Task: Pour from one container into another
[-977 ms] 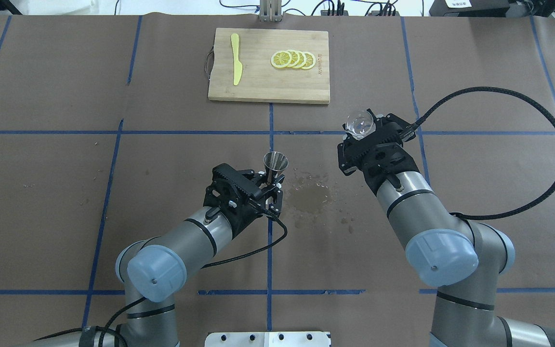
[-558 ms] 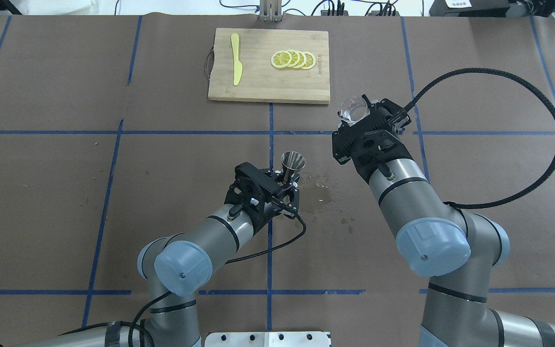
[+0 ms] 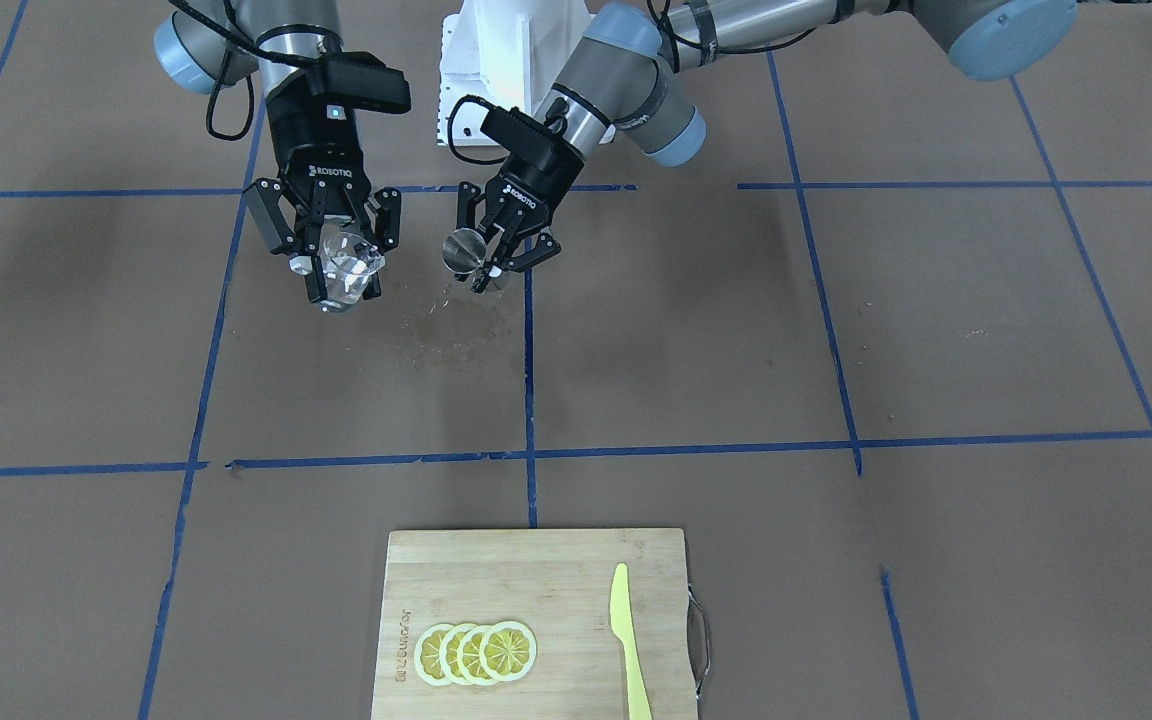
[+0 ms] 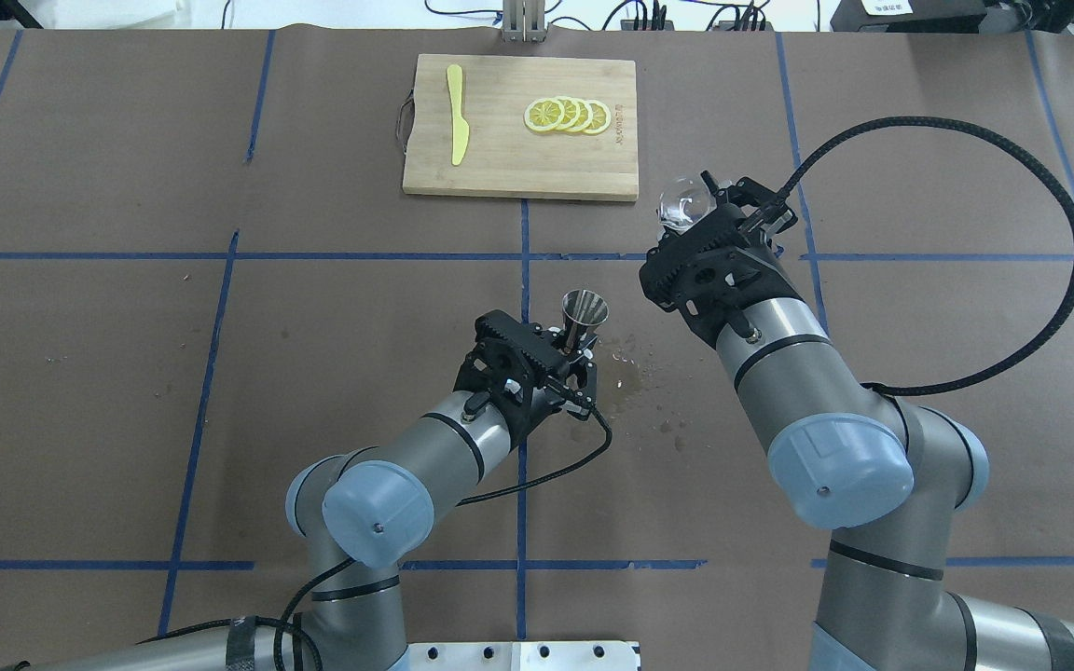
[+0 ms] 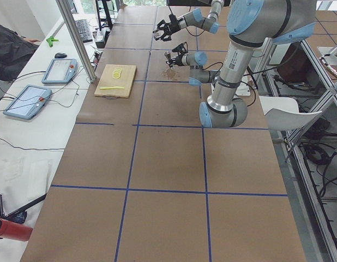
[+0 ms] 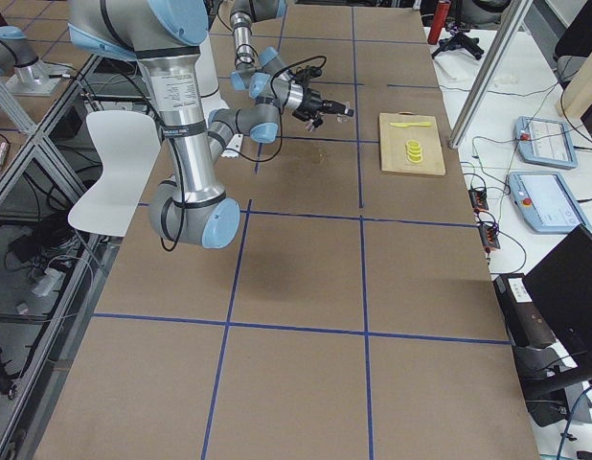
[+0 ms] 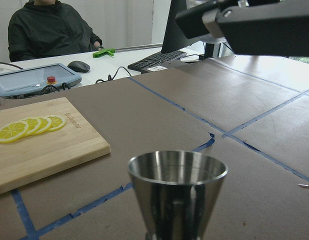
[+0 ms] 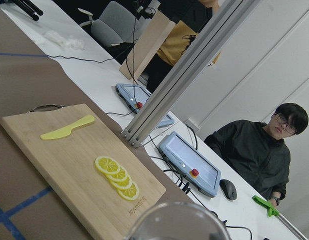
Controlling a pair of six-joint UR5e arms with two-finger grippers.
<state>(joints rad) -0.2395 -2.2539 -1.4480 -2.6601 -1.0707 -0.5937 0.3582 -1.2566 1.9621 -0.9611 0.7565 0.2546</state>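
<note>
- Carries the steel jigger (image 4: 585, 310), gripped in the left hand (image 4: 582, 352), further right and forward than a second ago.
- Brings the glass cup (image 4: 681, 202), gripped in the right hand (image 4: 700, 212), forward and slightly left, nearer the cutting board (image 4: 509, 168).
- Narrows the gap between jigger and cup.
- Covers more of the wet patch (image 4: 638, 377) on the counter with the left hand.
- Swings the right arm's cable (image 4: 1072, 233) loop further forward.

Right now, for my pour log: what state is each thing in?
Left gripper: shut on jigger.
Right gripper: shut on glass.
Jigger: upright, mouth up.
Glass: apart from jigger, not pouring.
Spill: wet patch by jigger.
Knife: flat on board.
Lemon slices: overlapped on board.
</note>
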